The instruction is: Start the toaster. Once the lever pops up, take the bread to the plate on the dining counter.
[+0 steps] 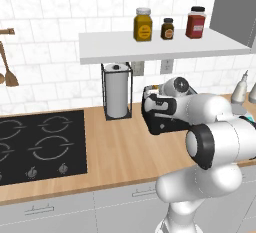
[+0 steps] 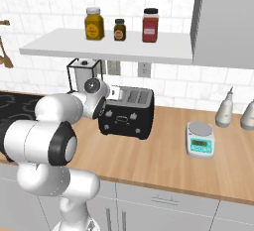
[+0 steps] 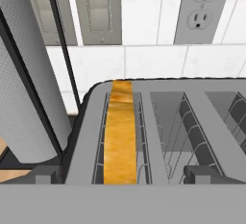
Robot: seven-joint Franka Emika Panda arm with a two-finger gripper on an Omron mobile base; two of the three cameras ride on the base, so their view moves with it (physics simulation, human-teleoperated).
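Note:
The black toaster (image 2: 126, 115) stands on the wood worktop by the wall, partly hidden behind my arm in the left base view (image 1: 161, 123). The hand view looks down on its slotted top (image 3: 163, 122). The bread (image 3: 119, 136), golden-tan along its top edge, sticks up out of the leftmost slot. My gripper (image 3: 125, 174) hovers just above the toaster's near edge, open, with its two dark fingertips (image 3: 48, 172) wide apart astride the slots and nothing between them. The plate and the dining counter are out of view.
A paper towel roll in a black wire holder (image 1: 116, 91) stands just left of the toaster. The black hob (image 1: 40, 144) lies further left. A shelf with jars (image 2: 119, 44) overhangs the toaster. A small scale (image 2: 201, 139) and bottles (image 2: 225, 110) sit to the right.

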